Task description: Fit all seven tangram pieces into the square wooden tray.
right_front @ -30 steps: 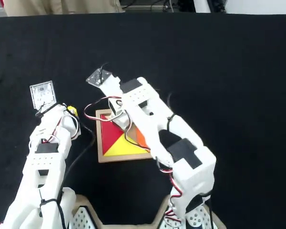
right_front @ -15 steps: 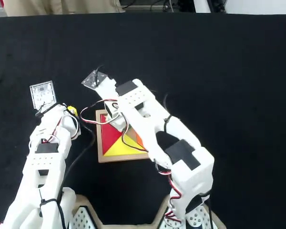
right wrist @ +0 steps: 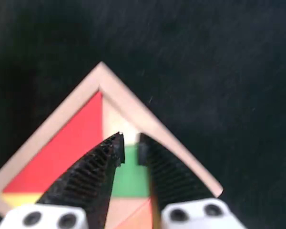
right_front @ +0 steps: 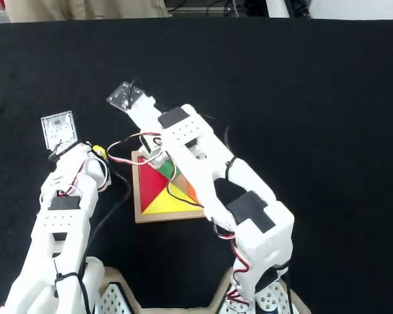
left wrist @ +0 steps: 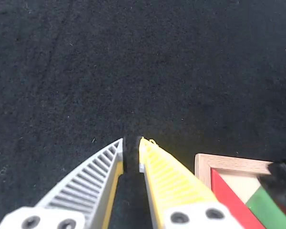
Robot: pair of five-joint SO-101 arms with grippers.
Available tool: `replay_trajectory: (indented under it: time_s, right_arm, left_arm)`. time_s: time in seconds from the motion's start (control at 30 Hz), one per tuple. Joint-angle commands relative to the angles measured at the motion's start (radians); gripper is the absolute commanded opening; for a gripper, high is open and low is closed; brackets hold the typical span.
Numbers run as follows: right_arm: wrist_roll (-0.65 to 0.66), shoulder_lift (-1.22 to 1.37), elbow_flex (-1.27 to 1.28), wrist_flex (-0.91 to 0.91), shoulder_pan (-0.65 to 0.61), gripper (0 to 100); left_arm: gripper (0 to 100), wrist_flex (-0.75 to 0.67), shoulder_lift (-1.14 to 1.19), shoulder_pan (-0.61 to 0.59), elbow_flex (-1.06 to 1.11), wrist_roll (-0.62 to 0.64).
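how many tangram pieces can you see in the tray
5: red piece by the tray's left rim, yellow along its near edge, green under the right gripper, orange beside that arm, plain tan between those two. The arm may hide more.

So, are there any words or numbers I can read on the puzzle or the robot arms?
No text can be read.
The wooden tray and its coloured pieces are plain, with no letters or numbers.
The small square board on the left arm's wrist has marks that are too small to read.
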Motion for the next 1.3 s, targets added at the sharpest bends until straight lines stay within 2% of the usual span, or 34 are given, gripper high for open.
replay_trajectory:
  time_s: [0.0,0.23,0.5,0.67,0.87,1.0,1.13,1.27]
  right_arm:
    - [-0.003,0.012,-0.03,-0.035,0.015,2.8]
    - [-0.003,0.079,-0.033,-0.031,0.018,1.5]
    - [-0.002,0.067,-0.039,0.066,0.012,1.4]
    - [-0.009,-0.111,-0.024,0.08,0.023,1.4]
    - [-0.008,-0.456,0.163,0.086,0.149,1.4]
    - [-0.034,-0.674,0.407,-0.026,0.267,1.4]
    - [-0.143,-0.814,0.711,-0.256,0.368,1.4]
    - [-0.195,-0.885,0.878,-0.433,0.511,1.5]
  left_arm:
    - [7,-0.021,-0.025,0.01,-0.005,-0.008]
    - [7,-0.021,-0.025,0.01,-0.005,-0.008]
    - [7,-0.02,-0.025,0.01,-0.005,-0.008]
    - [7,-0.02,-0.025,0.01,-0.005,-0.008]
    - [7,-0.021,-0.025,0.013,-0.007,-0.006]
    - [9,-0.018,-0.025,0.016,-0.013,-0.002]
    - [18,-0.002,-0.025,0.045,-0.005,0.037]
    - [19,0.124,-0.025,0.085,-0.051,0.064]
